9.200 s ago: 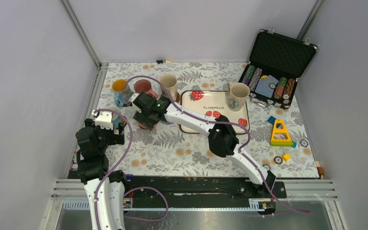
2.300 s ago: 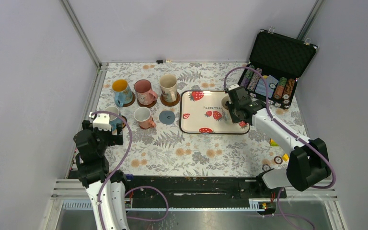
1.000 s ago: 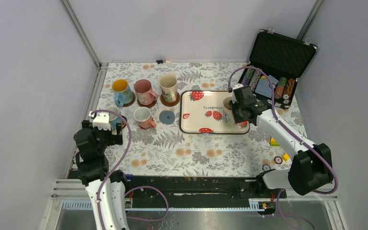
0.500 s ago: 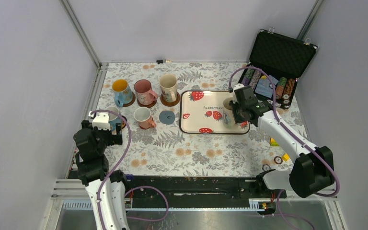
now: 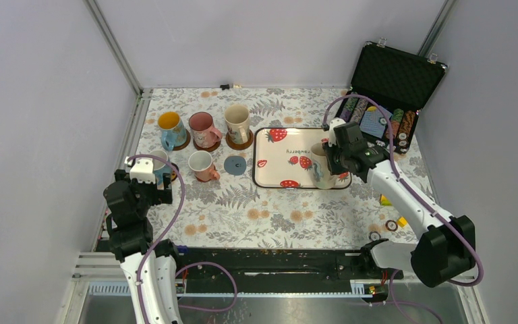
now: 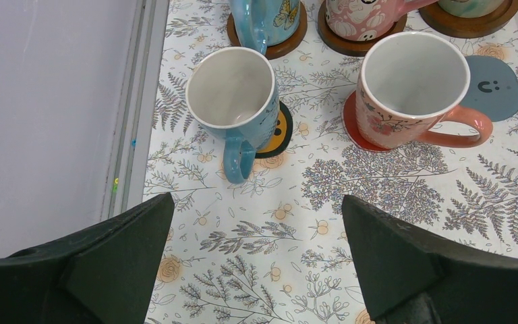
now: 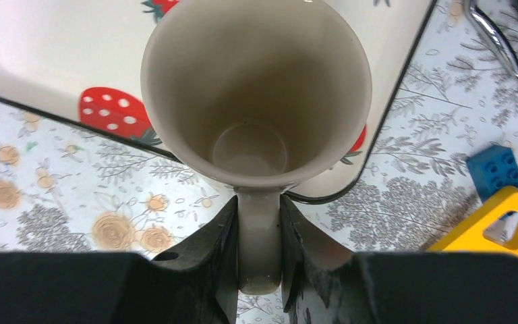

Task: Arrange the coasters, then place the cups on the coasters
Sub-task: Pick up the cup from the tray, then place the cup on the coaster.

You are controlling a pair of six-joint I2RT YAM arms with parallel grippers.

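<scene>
Far left, we see the L gripper [image 6: 256,202] spread wide with nothing btwn its fingers, hanging above the table at the near-left side of the mugs. Just beyond it the blue-white mug [image 6: 233,91] stands on the black-orange coaster [image 6: 280,131]. To its right is the pink-handled mug [image 6: 411,84] on the red coaster [image 6: 352,125]. Next right, the grey-blue coaster [image 6: 496,88] lies bare. Back row, L to R: blue mug [image 5: 169,128], pink mug [image 5: 204,128], cream mug [image 5: 237,123], each on one of the brown coasters [image 6: 340,44]. Mid-table is the tray [image 5: 276,158]. Over its near-right corner the R gripper [image 7: 258,216] is clamped on the handle of the 2nd cream mug [image 7: 256,88], which is upright w/ its mouth up. Further right are a yellow toy [image 7: 492,223] and the open poker case [image 5: 391,81].
</scene>
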